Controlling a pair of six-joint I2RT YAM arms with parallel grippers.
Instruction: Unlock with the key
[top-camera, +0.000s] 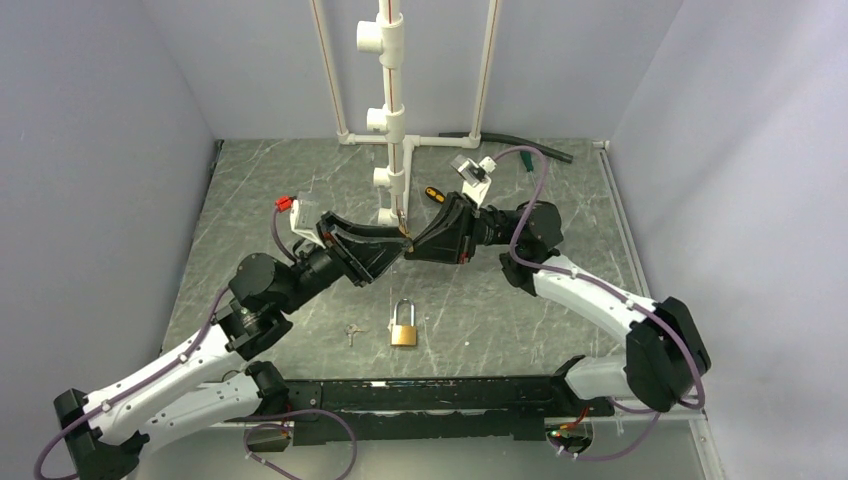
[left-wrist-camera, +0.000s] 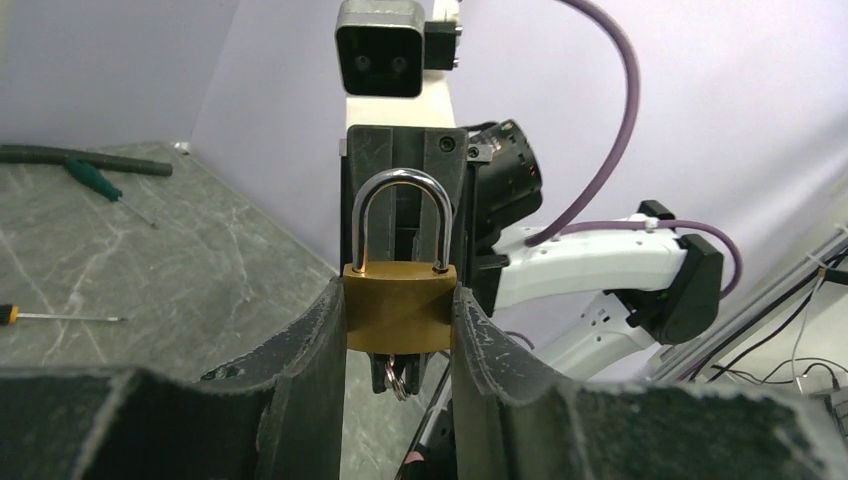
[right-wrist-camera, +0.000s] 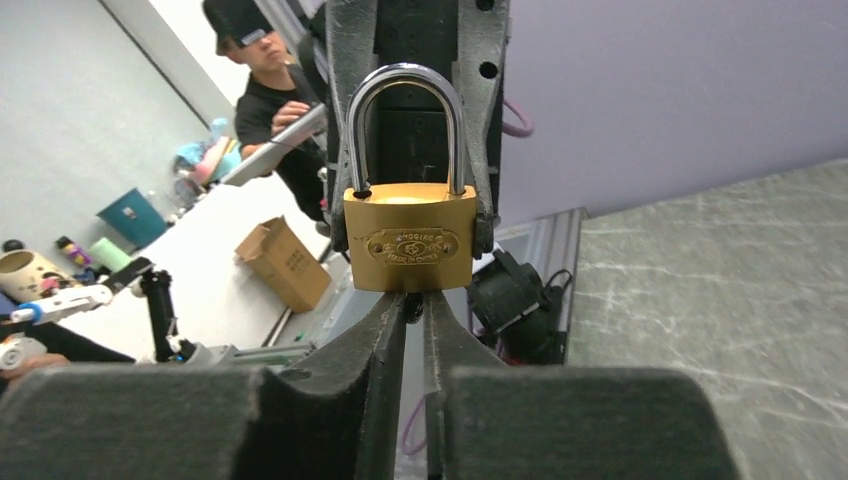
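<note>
**Top view.** Your left claw (top-camera: 393, 243) and right claw (top-camera: 415, 244) meet tip to tip at frame centre, above the grey, marbled table (top-camera: 560, 330). Only a glint of brass shows between them. Below centre a second brass padlock (top-camera: 404, 327) lies flat, its steel shackle pointing up the frame. A small silver-grey loose key (top-camera: 351, 333) lies just to its left, well apart from both claws. A white pipe frame (top-camera: 392, 110) stands at upper centre, with a black-and-orange screwdriver (top-camera: 432, 194) near its foot.

**Left wrist view.** Your left claw is clamped on the flanks of a brass padlock (left-wrist-camera: 400, 305). Its smooth, rectangular golden body sits between two matte black, scuffed fingers (left-wrist-camera: 310, 370). The polished steel shackle stands upright, seated in both holes. The key (left-wrist-camera: 397, 378) is at the padlock's underside, at lower centre of the frame. Only a silvery scrap and its wire ring show, between the dark tips of the right claw, which faces you from behind the padlock.

**Right wrist view.** The padlock fills upper centre, with an embossed oval plate on its face. Your right claw's black fingers rise from the bottom edge and stand almost together, opening slightly, directly under the body at the keyhole. The key between them is hidden but for a dark speck.
</note>
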